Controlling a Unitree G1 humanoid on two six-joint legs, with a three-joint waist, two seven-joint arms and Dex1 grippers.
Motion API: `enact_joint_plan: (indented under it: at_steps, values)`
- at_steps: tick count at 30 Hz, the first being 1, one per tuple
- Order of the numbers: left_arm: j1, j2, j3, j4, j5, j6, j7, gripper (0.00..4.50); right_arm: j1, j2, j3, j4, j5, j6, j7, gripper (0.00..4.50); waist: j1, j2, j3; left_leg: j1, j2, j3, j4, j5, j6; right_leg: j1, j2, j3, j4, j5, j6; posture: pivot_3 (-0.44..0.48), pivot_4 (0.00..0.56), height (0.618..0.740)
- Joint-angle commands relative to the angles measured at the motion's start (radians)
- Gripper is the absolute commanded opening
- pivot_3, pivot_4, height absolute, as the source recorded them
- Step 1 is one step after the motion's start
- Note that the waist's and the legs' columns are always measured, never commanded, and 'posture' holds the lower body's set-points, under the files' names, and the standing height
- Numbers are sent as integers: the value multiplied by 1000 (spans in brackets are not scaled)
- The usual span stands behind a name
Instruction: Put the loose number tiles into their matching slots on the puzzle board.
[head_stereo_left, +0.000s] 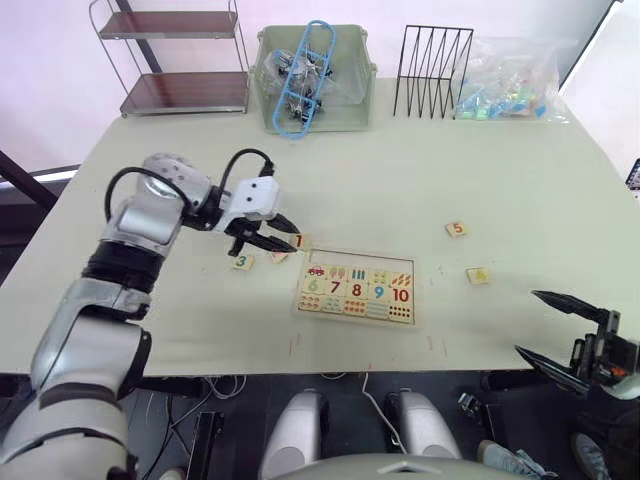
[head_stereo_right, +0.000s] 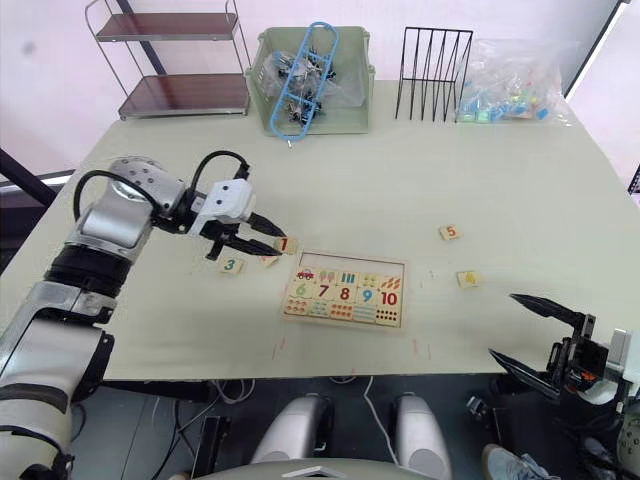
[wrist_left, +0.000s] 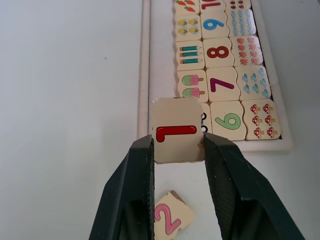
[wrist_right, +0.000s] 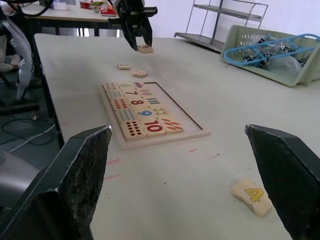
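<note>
The left tool (wrist_left: 177, 150) is clamped on the "1" tile (wrist_left: 176, 131), holding it above the surface (head_stereo_left: 420, 180) just beside the puzzle board (head_stereo_left: 356, 287). The right tool (head_stereo_right: 528, 335) hangs wide open, empty, near the "4" tile (head_stereo_right: 466, 278).

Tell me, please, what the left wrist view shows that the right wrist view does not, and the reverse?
Left wrist: the red digit on the 1 tile held between the left gripper fingers, and the 2 tile's pink digit.
Right wrist: the open right gripper, the 4 tile, the green bin and the shelf.
Both: the board with 6 to 10 in place.
</note>
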Motion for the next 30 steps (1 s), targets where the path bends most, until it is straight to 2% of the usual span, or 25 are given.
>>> enact_joint_plan:
  at_steps: [1,7,14,30]
  values:
    - [-83,-4,-102,33,43,50,-32,970,25,7,-25,-44,11,-31,-15,4500,-1,0,0,0,0,0,0,0,0,0,0,0,0,0,0,0,150,740]
    - [-149,-85,-126,86,109,71,-25,970,66,28,-26,-63,13,-58,-37,4500,1,0,0,0,0,0,0,0,0,0,0,0,0,0,0,0,150,740]
    - [-183,-123,-157,137,207,59,-15,970,95,30,-22,-86,14,-68,-62,4500,-1,0,0,0,0,-1,0,0,0,0,0,0,1,0,0,0,150,740]
    - [-172,-201,-163,173,304,91,8,970,96,9,-6,-186,-7,-17,-178,4500,0,0,1,0,0,-1,0,0,0,0,0,0,0,0,0,0,150,740]
